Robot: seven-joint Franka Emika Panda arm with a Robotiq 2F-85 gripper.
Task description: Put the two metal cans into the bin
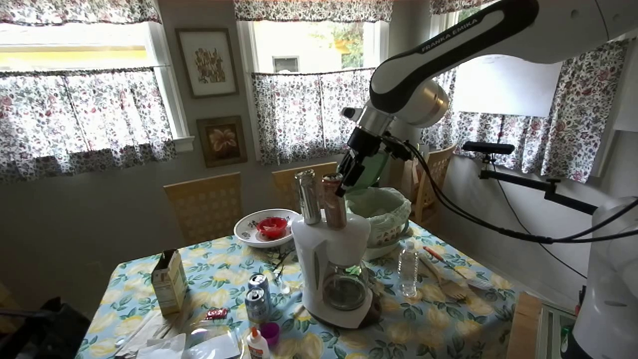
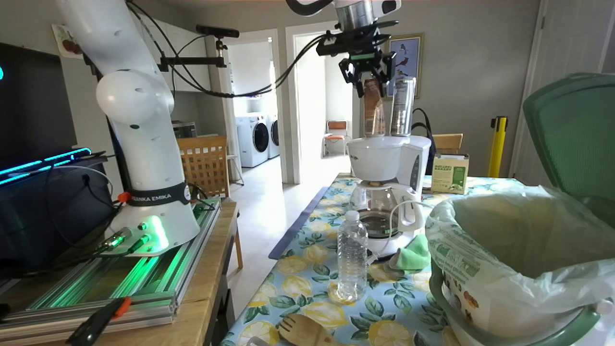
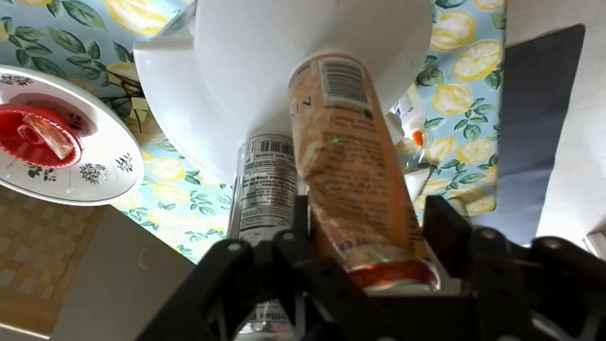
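A copper-toned can [image 3: 352, 166] and a silver can [image 3: 267, 189] stand upright on the white coffee maker [image 1: 339, 244], just beside each other with a narrow gap between. The hand [image 2: 372, 87] has its fingers [image 3: 447, 232] on either side of the copper one's upper part; they look dark and blurred in the wrist view, so I cannot tell whether they press the metal. One finger sits close to the silver can, so a sideways pull, or a wide release, could topple it. The rounded plastic top would do little to stop a tipped can rolling off.

Rising straight first seems wise: nothing but the arm [image 1: 448, 55] hangs over the cans in both exterior views. The bin [image 2: 468, 302], holding neither can yet, is near, with its mouth uncovered and a liner [image 2: 456, 254] folded over the rim; loose film there might snag a can. The green lid [image 2: 571, 134] stands raised on one side, a wall to steer clear of. A clear bottle [image 1: 407, 271] stands on the surface [image 1: 214, 279], well below the hand's height.
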